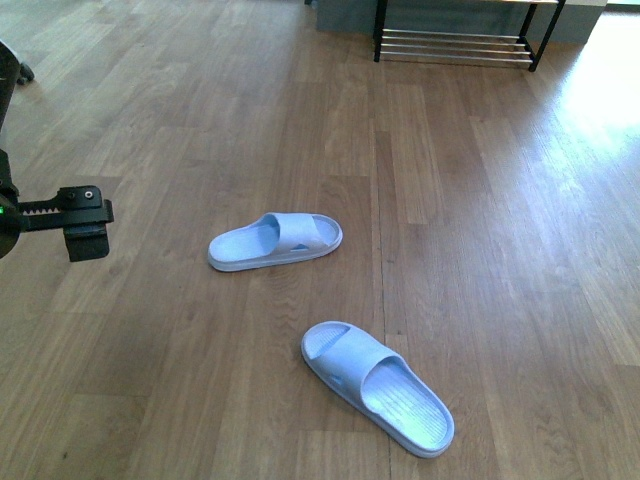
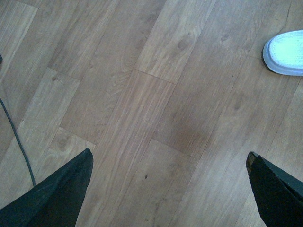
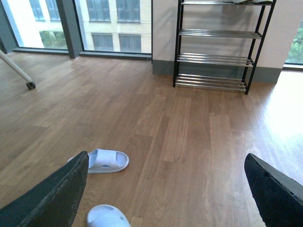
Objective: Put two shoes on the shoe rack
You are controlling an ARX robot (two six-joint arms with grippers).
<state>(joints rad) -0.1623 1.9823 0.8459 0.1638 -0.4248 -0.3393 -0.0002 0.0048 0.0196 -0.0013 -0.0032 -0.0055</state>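
Floor scene. The farther shoe [image 1: 275,241] and the nearer shoe [image 1: 378,387] lie apart on the wooden floor [image 1: 480,200] (both sole-down), well away from the shoe rack [image 1: 455,45] by the far wall. The left gripper [image 2: 169,158] hangs over bare boards, jaws spread wide and empty. The right gripper [image 3: 165,158] is likewise wide and empty.

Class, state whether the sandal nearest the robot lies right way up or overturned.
Right way up: the near sandal shows its footbed and strap on top, sole on the floor.
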